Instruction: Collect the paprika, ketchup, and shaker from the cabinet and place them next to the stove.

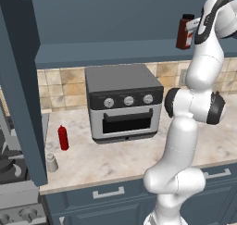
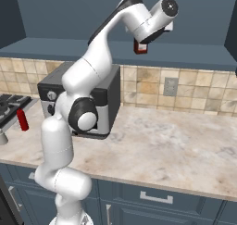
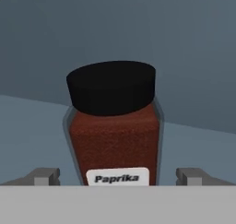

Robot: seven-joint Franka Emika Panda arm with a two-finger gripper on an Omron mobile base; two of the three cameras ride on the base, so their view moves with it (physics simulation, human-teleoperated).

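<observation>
— Blue-grey is the cabinet; it runs along the wall over the marble counter, and its long shelf is open?

— Yes; the white arm reaches up to that shelf; under it on the counter stands a silver toaster oven with three knobs; the stove is at the far left.

— Where is the paprika?

— It stands upright on the shelf; in the hand view it sits between the two fingertips, which are wide apart on each side of the jar and do not touch it.

— And the smaller things?

— The ketchup stands on the counter near the stove; the shaker is just beside it, closer to the counter edge.
</observation>
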